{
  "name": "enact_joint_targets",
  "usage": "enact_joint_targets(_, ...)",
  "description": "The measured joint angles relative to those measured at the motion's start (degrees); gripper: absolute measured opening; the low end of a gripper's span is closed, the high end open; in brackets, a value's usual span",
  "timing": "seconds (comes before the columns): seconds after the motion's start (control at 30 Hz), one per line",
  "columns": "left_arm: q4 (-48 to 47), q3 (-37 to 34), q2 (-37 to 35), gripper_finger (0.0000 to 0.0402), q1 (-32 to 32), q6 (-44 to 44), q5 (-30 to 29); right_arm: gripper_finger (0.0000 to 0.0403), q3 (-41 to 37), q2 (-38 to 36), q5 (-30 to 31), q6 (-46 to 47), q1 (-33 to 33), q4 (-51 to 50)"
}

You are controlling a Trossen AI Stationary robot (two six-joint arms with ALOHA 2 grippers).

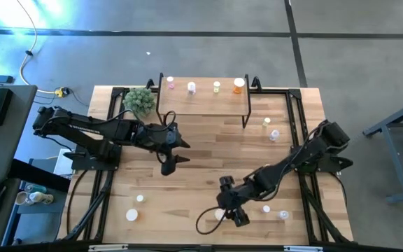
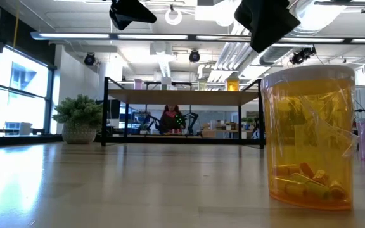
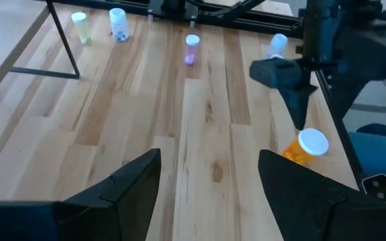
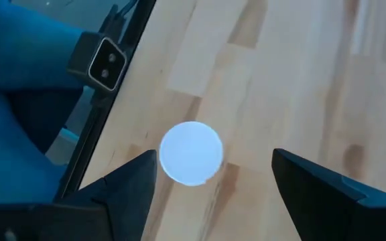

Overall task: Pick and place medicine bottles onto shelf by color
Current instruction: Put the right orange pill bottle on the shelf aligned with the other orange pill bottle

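An orange medicine bottle with a white cap stands upright on its base near the table's front edge. My right gripper hangs above it, pointing down and open; it also shows in its wrist view, with the cap below and between its fingers, clear of them. My left gripper is open and empty above the table's middle, in front of the shelf. The shelf carries a whitish, a pink, a yellow-green and an orange bottle.
Loose bottles stand on the table: two right of the shelf, two at the front left, two at the front right. A potted plant sits left of the shelf.
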Motion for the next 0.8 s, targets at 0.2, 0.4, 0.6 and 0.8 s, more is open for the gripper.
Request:
enact_joint_targets(0.2, -0.09, 0.0, 0.0, 0.0241, -0.02, 0.02, 0.0, 0.0287, 0.0, 2.81, 0.53, -2.53, 1.46, 3.12)
enact_joint_targets(0.4, -0.09, 0.0, 0.0, 0.0241, -0.02, -1.31, 0.0, 0.0287, 0.0, 5.02, 1.92, -2.98, 1.83, 4.13)
enact_joint_targets(0.6, -0.09, 0.0, 0.0, 0.0241, -0.02, -1.33, 0.0, 0.0287, 0.0, 7.28, 1.98, -2.98, 1.83, 4.45)
enact_joint_targets(0.8, -0.09, 0.0, 0.0, 0.0241, -0.02, -1.33, 0.0, 0.0287, 0.0, 8.93, 1.39, -2.89, 1.88, 4.95)
